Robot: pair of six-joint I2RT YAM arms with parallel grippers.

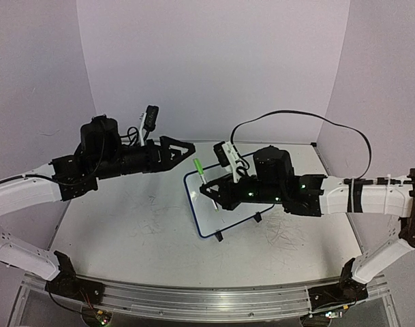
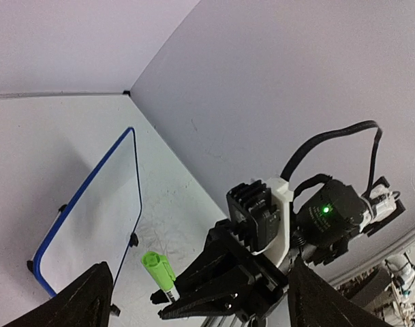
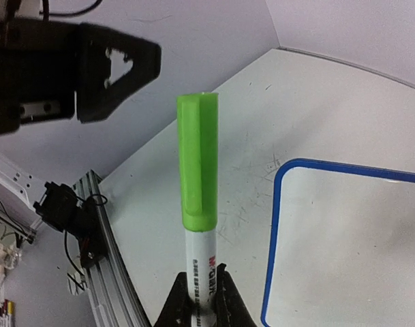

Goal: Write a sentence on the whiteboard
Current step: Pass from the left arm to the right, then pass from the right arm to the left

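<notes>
Top external: whiteboard (image 1: 211, 219) seemingly beneath marker (image 1: 199, 169)

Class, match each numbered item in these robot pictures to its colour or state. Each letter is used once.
Column one:
1. marker cap
2. whiteboard rim
3. left gripper
4. right gripper

Column two:
A. shut on the marker
B. dark blue
C. open, holding nothing
D. bright green

Pairs: 1-D, 2-B, 3-C, 4-A
</notes>
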